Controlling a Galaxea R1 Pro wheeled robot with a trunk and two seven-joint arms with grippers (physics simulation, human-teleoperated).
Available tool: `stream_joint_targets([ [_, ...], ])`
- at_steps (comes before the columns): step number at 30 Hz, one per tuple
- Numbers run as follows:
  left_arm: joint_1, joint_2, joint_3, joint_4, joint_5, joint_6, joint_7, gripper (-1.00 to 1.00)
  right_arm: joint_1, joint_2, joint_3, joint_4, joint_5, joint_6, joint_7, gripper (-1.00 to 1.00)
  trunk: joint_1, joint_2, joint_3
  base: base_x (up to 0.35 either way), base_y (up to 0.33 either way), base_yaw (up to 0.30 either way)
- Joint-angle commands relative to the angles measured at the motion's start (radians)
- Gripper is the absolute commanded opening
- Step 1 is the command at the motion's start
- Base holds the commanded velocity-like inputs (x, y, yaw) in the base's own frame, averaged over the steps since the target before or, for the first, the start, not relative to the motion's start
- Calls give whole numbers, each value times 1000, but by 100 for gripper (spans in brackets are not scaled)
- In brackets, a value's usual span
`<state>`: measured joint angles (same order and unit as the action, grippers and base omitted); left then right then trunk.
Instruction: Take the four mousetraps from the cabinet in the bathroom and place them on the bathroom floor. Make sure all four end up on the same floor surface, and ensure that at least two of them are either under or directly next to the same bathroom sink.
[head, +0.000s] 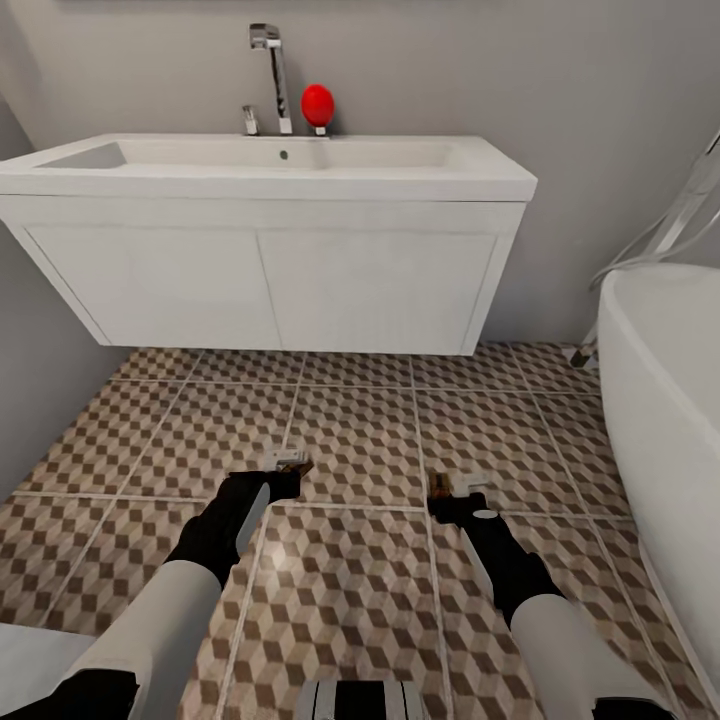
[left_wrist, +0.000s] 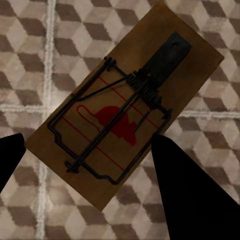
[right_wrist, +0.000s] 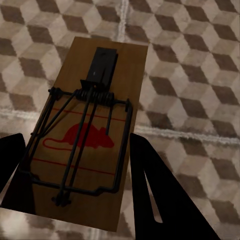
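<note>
The left pincer (head: 290, 466) is closed on a mousetrap (head: 287, 461), and in the left wrist view that same flat brown board (left_wrist: 125, 107) sits between the two black fingers (left_wrist: 192, 192), with a red mouse picture and thin black wire on top. The right pincer (head: 455, 495) is holding another mousetrap (head: 440, 489); in the right wrist view this board (right_wrist: 92, 135) also lies between its black fingers (right_wrist: 160, 200) and has a red mouse drawn on it. Both traps are held well above the bathroom floor (head: 360, 440), which has tiles with a brown, beige and grey cube pattern and pale lines between them. The traps do not touch the tiles. Both pincers are in front of the sink (head: 270, 165), not under it, with a strip of open tiles between them and the white cupboard (head: 270, 275) hanging under the sink. The left pincer is in front of the middle of the sink, and the right pincer is in front of its right part. A shiny tap (head: 270, 75) stands at the back of the sink, with a red round thing (head: 317, 105) just beside it. A white bathtub (head: 665, 400) is well off to the right of the sink.
</note>
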<state>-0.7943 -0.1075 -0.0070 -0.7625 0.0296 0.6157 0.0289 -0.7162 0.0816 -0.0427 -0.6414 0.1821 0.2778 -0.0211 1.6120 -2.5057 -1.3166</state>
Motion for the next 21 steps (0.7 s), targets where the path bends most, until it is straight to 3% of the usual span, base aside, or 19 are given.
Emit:
stream_joint_targets([
  [1, 0, 0, -1, -1, 3, 5, 2, -100, 0, 2, -5, -2, 7, 2, 4, -100, 0, -1, -5, 0, 0, 0],
  [21, 0, 0, -1, -4, 3, 5, 2, -100, 0, 1, -4, -3, 7, -7, 5, -100, 9, -5, -82, 0, 0, 0],
])
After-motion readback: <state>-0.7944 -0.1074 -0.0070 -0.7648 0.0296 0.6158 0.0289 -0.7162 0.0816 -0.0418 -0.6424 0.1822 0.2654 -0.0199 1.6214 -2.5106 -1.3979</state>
